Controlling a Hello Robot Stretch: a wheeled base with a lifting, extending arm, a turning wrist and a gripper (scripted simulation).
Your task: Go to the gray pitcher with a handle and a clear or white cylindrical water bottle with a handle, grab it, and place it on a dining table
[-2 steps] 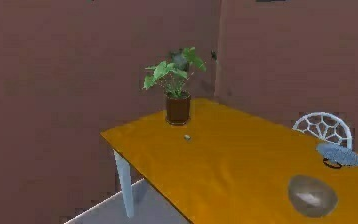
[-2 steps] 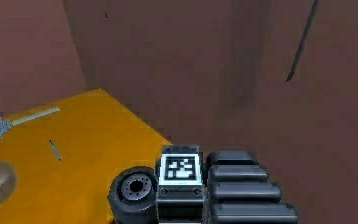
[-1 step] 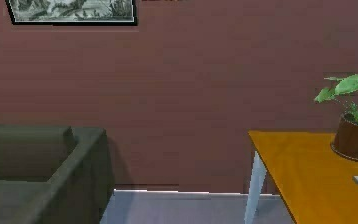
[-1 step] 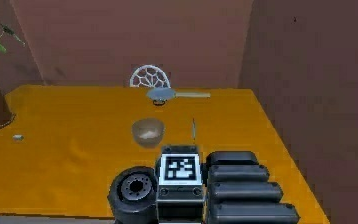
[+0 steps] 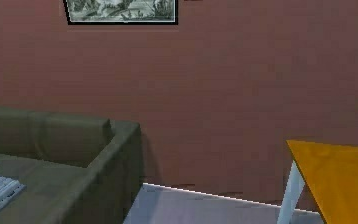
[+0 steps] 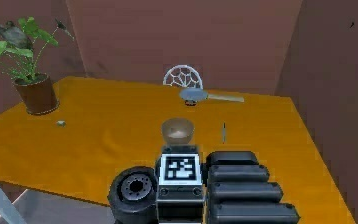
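Note:
An orange dining table (image 6: 107, 140) spreads across the arm side view, and its corner (image 5: 337, 175) shows on a white leg at the forward view's right. A small greyish, see-through round vessel (image 6: 178, 130) stands near the table's middle. Farther back lies a grey round thing with a long handle (image 6: 199, 96). The arm's dark bar rises from the bottom edge with a white marked square (image 6: 180, 168). The gripper's dark body (image 6: 137, 190) sits left of the square, just in front of the vessel. Its far end is not clear, so I cannot tell whether it holds anything.
A potted green plant (image 6: 27, 70) stands on the table's left end, with a tiny pale object (image 6: 60, 123) near it and a thin utensil (image 6: 223, 130) right of the vessel. A white chair back (image 6: 184, 75) rises behind the table. An olive sofa (image 5: 57, 165) holds papers (image 5: 1, 187), under a framed picture (image 5: 122, 10).

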